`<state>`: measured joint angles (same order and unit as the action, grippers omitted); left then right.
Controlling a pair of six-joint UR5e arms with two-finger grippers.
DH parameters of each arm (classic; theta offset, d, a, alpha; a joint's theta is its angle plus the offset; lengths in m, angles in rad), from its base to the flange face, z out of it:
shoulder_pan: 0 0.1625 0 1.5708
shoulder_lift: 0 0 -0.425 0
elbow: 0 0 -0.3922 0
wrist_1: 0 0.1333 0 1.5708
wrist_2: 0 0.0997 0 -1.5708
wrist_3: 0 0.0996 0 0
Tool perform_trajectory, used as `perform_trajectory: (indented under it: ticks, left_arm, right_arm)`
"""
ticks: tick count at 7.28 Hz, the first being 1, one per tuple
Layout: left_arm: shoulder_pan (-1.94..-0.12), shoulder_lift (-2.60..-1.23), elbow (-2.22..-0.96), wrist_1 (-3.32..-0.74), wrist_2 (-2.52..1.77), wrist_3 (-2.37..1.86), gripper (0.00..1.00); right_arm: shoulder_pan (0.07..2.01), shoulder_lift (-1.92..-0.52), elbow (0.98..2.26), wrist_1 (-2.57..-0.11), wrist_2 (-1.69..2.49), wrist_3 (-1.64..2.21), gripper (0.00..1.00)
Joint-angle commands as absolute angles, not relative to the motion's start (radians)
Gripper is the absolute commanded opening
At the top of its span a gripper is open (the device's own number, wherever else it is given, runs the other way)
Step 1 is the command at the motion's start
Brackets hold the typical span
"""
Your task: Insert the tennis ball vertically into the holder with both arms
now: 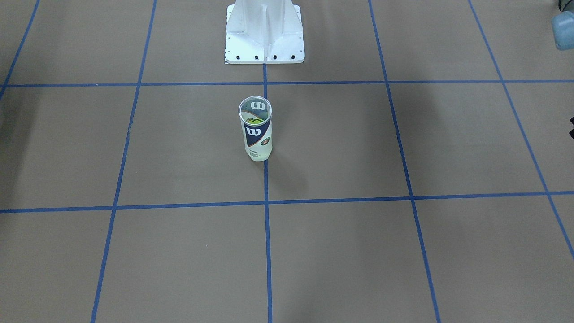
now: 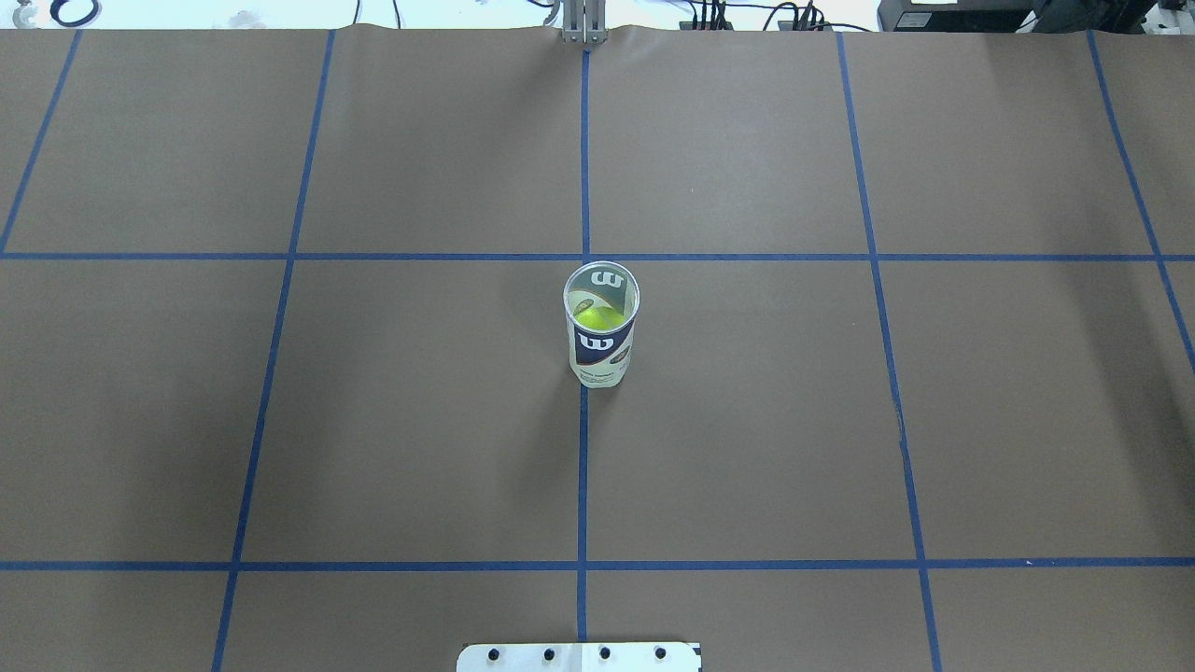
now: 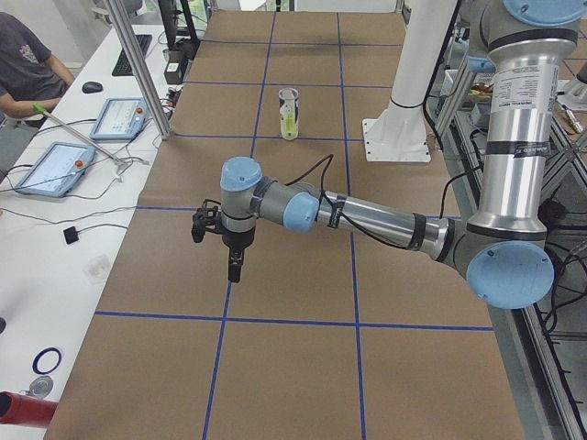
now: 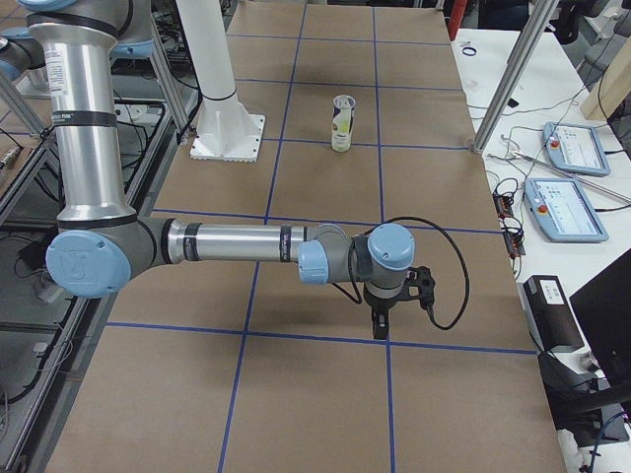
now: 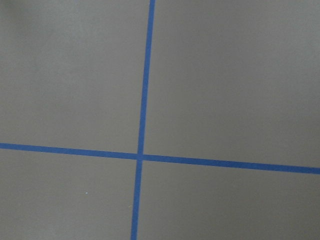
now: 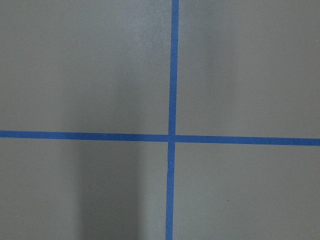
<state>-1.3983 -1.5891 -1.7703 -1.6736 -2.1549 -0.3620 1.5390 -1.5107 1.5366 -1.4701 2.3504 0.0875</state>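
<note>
The holder (image 1: 255, 130) stands upright and open-topped at the table's middle on the blue centre line; it also shows in the overhead view (image 2: 600, 327) and both side views (image 3: 289, 113) (image 4: 342, 122). A yellow-green tennis ball (image 2: 597, 317) sits inside it. The left gripper (image 3: 235, 270) points down over the table, far from the holder, at the table's left end. The right gripper (image 4: 380, 325) points down at the table's right end. I cannot tell whether either is open or shut. Both wrist views show only brown paper and blue tape lines.
The white robot base (image 1: 264, 36) stands behind the holder. A light-blue joint cap (image 1: 564, 29) shows at the front view's top right edge. Desks with tablets (image 3: 55, 165) (image 4: 567, 207), metal posts (image 3: 138, 64) and a seated person (image 3: 27, 64) line the far side.
</note>
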Motion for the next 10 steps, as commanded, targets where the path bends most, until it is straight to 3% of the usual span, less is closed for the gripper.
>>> perform_trajectory:
  ticks: [1,6,10]
  left_arm:
    - [-1.399,-1.586,-1.766,-1.674,-2.154,-0.342,1.0]
    - [-1.41,-1.532,-1.767,-1.678,-2.269,-0.338,1.0]
    - [-1.55,-1.534,-1.703,-1.632,-2.39,-0.198,1.0]
  right_arm:
    - [1.54,-1.519,1.545,-1.47,2.344,0.086,1.0]
    - [1.539,-1.508,1.545,-1.471,2.341,0.083,1.0]
    - [1.537,-1.516,1.534,-1.474,2.341,0.081,1.0]
